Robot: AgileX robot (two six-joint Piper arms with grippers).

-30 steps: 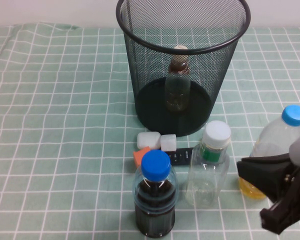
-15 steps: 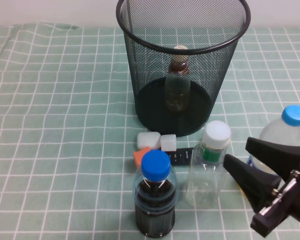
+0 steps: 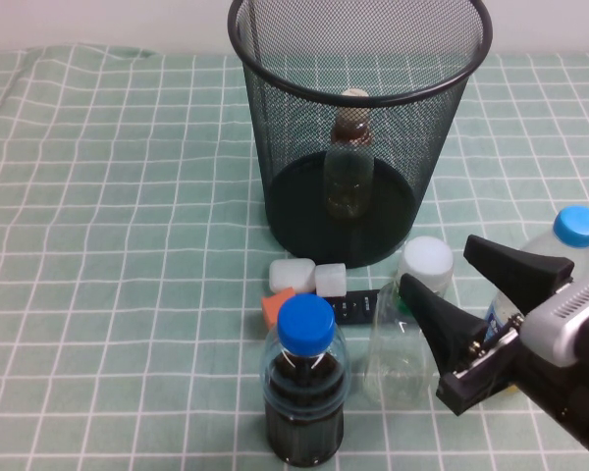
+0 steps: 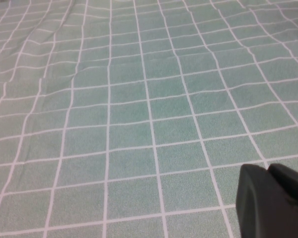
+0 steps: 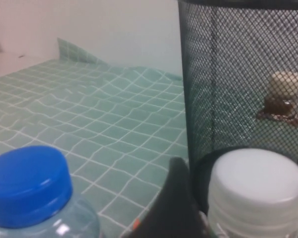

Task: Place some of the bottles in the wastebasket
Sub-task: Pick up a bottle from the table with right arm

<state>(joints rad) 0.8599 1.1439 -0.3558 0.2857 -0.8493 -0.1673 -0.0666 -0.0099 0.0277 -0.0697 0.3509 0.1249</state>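
The black wire-mesh wastebasket (image 3: pixel 358 128) stands at the back centre, and the small slim bottle with cream cap (image 3: pixel 349 167) stands upright inside it. The bigger clear bottle with white cap (image 3: pixel 424 263) stands in front of the basket. My right gripper (image 3: pixel 438 263) is open, with one finger on each side of this bottle's cap and neck, not closed on it. In the right wrist view the white cap (image 5: pixel 258 191) is close beside a dark finger (image 5: pixel 171 208), with the basket (image 5: pixel 228 74) behind. My left gripper (image 4: pixel 270 198) is shut and empty over bare cloth.
A blue-capped bottle of dark liquid (image 3: pixel 305 383) stands front centre, left of the bigger bottle. A blue-capped bottle of yellow liquid (image 3: pixel 560 255) stands just right of my right gripper. Two white cubes (image 3: pixel 293 275), an orange block (image 3: pixel 275 306) and a black item (image 3: pixel 358 306) lie before the basket.
My right gripper has moved left from in front of the yellow-liquid bottle, and its fingers now straddle the white-capped bottle's top. The bottles have not moved.
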